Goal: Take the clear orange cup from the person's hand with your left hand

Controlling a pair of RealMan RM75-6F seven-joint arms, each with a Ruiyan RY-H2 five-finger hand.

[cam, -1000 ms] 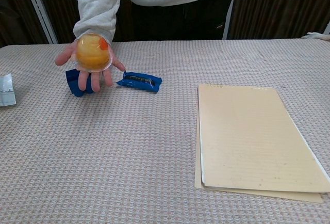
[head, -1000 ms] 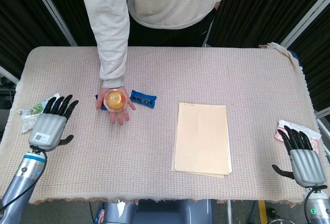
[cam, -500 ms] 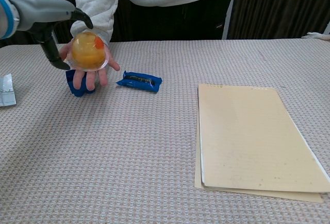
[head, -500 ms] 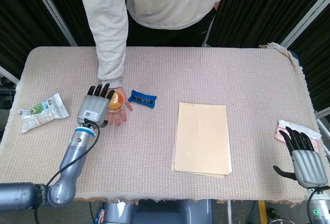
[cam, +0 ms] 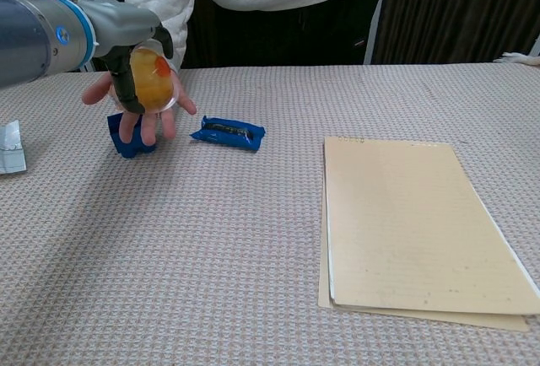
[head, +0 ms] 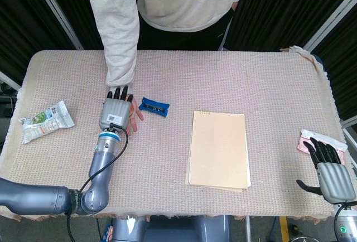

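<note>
The clear orange cup lies on the person's upturned palm at the table's back left. My left hand wraps it: a finger hooks over its top and the thumb presses its left side. In the head view my left hand covers the cup, and only the person's fingertips stick out beside it. My right hand hovers over the table's front right edge, fingers spread and holding nothing.
A blue wrapper lies just right of the person's hand, and another blue item sits under it. A tan notepad fills the middle. A snack packet is at the left edge, and a pink packet lies by my right hand.
My left hand moved from the left edge over to the person's palm and has closed its thumb and fingers around the cup. The right hand has barely moved.
</note>
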